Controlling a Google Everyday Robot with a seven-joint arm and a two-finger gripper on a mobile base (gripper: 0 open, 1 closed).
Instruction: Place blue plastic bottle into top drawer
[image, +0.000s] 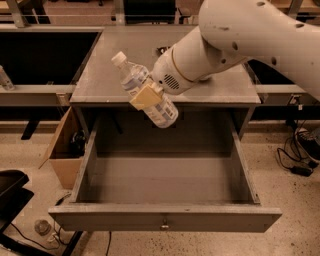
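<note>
**While clamped above the top drawer, ready for lowering**

Reaching in from behind and to the right of the top drawer (165, 217): a smooth, rounded white arm (240, 35), flecked with dark scuffs. Behind and above that drawer, a matte grey table (100, 75), flat and dull. The drawer itself pulled fully open, wide, shallow, plain-fronted, with a small metal knob at centre.

Tilted over the drawer's back edge, white cap up and left: the blue plastic bottle (162, 111), clear, ribbed, pale-labelled. Closed around its middle, one tan pad showing: the gripper (146, 96).

Apparently mid-transfer. Next, probably: carry forward over the drawer floor, descend, release low to limit rolling.
</note>
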